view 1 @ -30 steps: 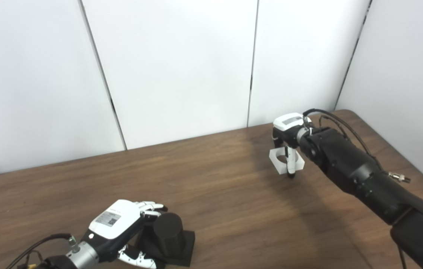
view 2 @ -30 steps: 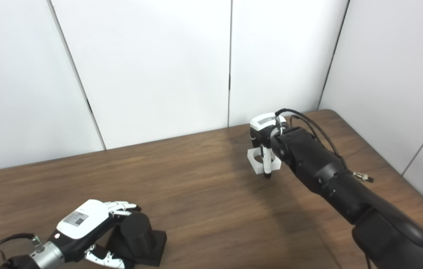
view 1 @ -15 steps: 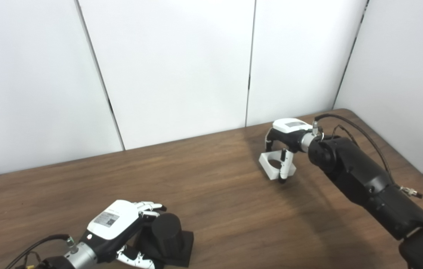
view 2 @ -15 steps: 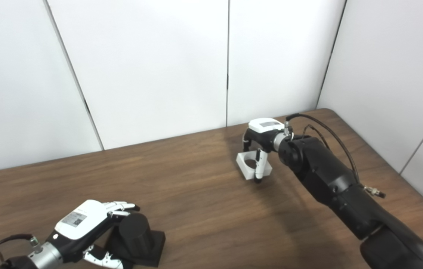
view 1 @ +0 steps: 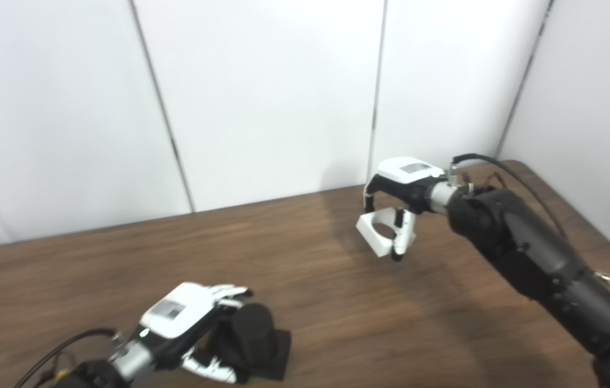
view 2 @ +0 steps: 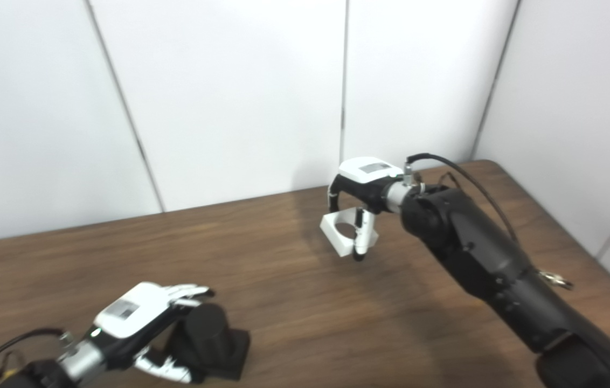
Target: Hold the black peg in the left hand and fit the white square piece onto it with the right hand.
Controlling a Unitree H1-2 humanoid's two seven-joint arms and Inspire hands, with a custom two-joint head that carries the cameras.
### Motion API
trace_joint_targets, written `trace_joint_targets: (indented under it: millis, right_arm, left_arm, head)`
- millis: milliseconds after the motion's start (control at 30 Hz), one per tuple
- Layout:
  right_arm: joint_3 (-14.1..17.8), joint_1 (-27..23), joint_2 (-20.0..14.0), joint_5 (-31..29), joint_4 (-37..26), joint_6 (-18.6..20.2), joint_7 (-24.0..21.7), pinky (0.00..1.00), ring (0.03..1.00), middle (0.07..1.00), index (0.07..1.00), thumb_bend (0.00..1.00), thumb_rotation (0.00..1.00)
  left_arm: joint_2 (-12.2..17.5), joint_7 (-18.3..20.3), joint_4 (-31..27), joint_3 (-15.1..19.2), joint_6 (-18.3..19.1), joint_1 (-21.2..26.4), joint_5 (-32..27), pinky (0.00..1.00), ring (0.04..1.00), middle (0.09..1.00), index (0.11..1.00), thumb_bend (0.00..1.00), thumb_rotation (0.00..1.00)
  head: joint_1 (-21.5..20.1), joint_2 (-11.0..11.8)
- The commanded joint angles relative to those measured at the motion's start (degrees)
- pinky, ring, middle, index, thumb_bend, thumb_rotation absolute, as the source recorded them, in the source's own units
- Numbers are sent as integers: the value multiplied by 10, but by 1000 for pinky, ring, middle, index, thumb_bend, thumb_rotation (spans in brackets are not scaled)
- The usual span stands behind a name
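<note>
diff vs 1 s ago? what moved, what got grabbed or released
The right hand, shut on the white square piece throughout, carried it off the table and leftward, toward the peg side. The camera also shifted. Nothing was newly grabbed or released. The left hand stayed wrapped on the black peg, which is still standing on the table.
</note>
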State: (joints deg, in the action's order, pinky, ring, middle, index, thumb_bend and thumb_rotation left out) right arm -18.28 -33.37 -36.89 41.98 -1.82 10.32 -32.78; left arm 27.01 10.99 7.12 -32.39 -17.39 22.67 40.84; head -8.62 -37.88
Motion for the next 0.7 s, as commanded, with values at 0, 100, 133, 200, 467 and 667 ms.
trace_joint_targets:
  millis: [0, 100, 133, 200, 467, 667]
  right_arm:
    - [12, -34, -20, -5, -33, -28, 1, 806, 844, 755, 477, 521, 133]
    - [14, -35, -19, -11, -52, -32, -9, 811, 837, 754, 477, 521, 133]
    - [15, -35, -18, -14, -57, -34, -12, 808, 837, 755, 478, 521, 133]
    - [17, -34, -18, -22, -67, -43, -15, 799, 835, 754, 478, 521, 132]
    - [17, -31, -9, -55, -107, -71, -29, 795, 830, 754, 476, 520, 134]
    - [12, -36, 2, -60, -130, -77, -44, 780, 835, 760, 477, 519, 137]
  left_arm:
    - [3, 37, 33, -27, 11, -19, 49, 775, 885, 892, 492, 523, 71]
    - [-1, 36, 37, -28, 10, -16, 50, 775, 884, 891, 492, 523, 71]
    - [-3, 38, 36, -28, 12, -15, 52, 783, 888, 892, 492, 523, 71]
    - [-6, 41, 37, -28, 16, -14, 53, 793, 892, 894, 492, 522, 72]
    - [-17, 51, 34, -31, 37, -8, 62, 822, 909, 907, 493, 521, 76]
    - [-25, 44, 38, -31, 37, -5, 67, 809, 903, 901, 493, 521, 76]
  head:
    - [5, -2]
    - [21, -7]
    - [26, -9]
    - [37, -11]
    - [65, -18]
    - [78, -21]
